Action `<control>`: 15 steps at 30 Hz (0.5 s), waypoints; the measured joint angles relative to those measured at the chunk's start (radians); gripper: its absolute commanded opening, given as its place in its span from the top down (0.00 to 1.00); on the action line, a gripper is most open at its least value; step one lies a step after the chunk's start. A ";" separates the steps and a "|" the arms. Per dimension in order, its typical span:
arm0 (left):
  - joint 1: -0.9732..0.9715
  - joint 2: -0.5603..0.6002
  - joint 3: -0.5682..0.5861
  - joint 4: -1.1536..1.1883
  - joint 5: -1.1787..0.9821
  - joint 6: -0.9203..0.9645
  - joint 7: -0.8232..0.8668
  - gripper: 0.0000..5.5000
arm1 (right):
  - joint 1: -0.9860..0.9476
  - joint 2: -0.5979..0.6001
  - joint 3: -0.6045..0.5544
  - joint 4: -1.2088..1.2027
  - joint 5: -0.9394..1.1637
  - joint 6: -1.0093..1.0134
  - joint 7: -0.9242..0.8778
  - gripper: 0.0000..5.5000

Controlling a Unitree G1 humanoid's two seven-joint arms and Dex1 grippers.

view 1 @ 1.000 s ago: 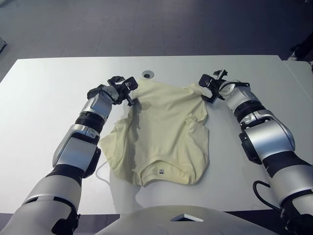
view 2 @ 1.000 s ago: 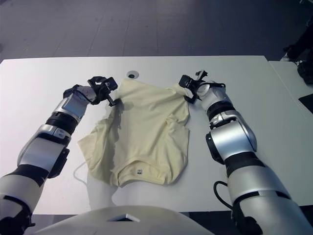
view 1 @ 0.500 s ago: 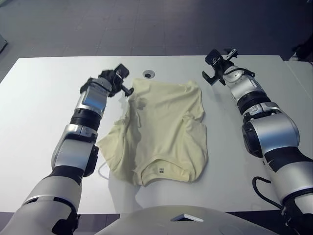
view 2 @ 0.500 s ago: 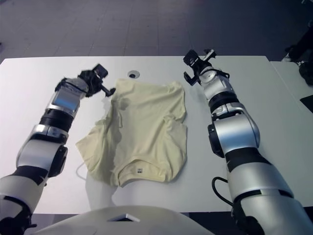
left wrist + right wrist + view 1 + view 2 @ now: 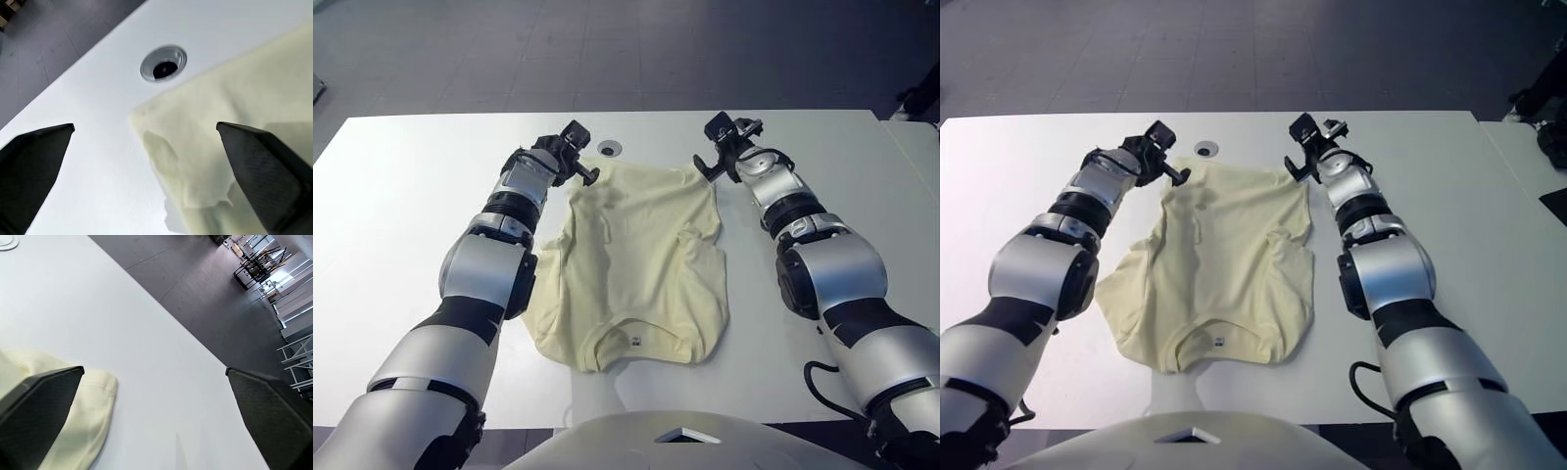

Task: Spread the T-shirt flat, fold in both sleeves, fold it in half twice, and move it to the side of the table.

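Pale yellow T-shirt [image 5: 641, 259] lies mid-table [image 5: 401, 196], long axis near-far, collar at the near end, hem far, left side rumpled. Collar label [image 5: 633, 340] is too small to read. Left gripper [image 5: 584, 157] and right gripper [image 5: 708, 147] are both spread, released, at the far hem corners.

Both silver-and-white arms [image 5: 484, 284] stretched forward, one along each side of the pale yellow cloth T-shirt [image 5: 646, 245]. Wrists angled in toward its far edge. At the far left corner, the left black two-finger gripper [image 5: 586, 155], fingers spread wide, empty; the left wrist view has that corner between them. At the far right corner, the right black two-finger gripper [image 5: 709, 147], also spread wide, empty. Contact with the cloth: none.
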 measured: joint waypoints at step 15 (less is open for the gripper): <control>0.120 0.083 -0.010 -0.021 0.034 -0.029 0.110 0.02 | 0.029 -0.020 -0.082 -0.176 0.098 -0.017 -0.015 0.02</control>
